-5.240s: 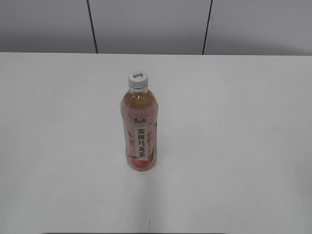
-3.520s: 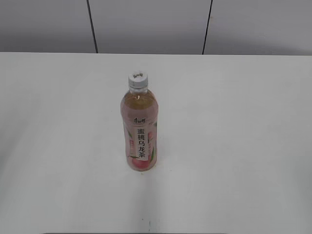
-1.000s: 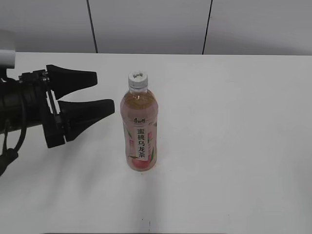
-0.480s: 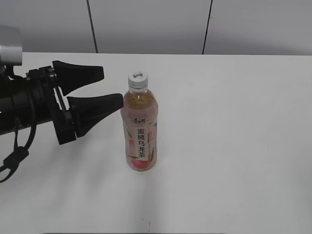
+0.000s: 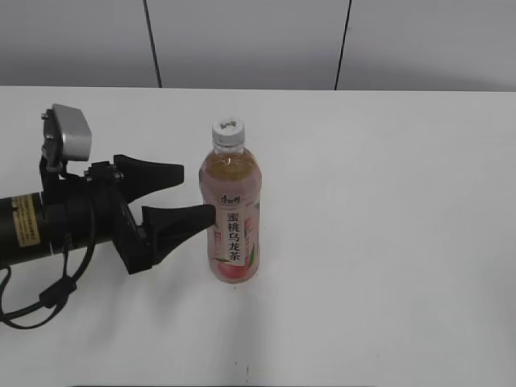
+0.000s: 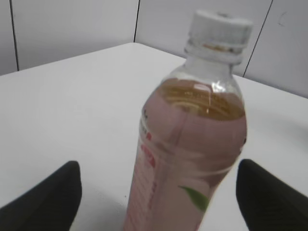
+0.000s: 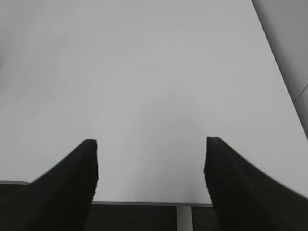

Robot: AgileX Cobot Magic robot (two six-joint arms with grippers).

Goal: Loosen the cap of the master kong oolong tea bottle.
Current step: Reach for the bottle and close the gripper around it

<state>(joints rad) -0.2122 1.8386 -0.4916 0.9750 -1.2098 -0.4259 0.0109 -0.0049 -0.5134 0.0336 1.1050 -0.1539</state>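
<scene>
The master kong oolong tea bottle (image 5: 232, 218) stands upright in the middle of the white table, with its white cap (image 5: 228, 132) on top. In the left wrist view the bottle (image 6: 187, 159) fills the middle and the cap (image 6: 219, 30) is at the top. My left gripper (image 5: 197, 193) is open, its two black fingers just left of the bottle's body at label height, apart from it. In the left wrist view the fingers (image 6: 159, 192) show on either side of the bottle. My right gripper (image 7: 150, 159) is open and empty above the table's front edge, out of the exterior view.
The white table (image 5: 387, 242) stretches around the bottle. A grey panelled wall (image 5: 242, 40) runs behind it. The table's front edge (image 7: 144, 203) shows in the right wrist view.
My left arm came in from the left side, then moved right and lower; its open fingers now reach the bottle's label height. The bottle has not moved.
</scene>
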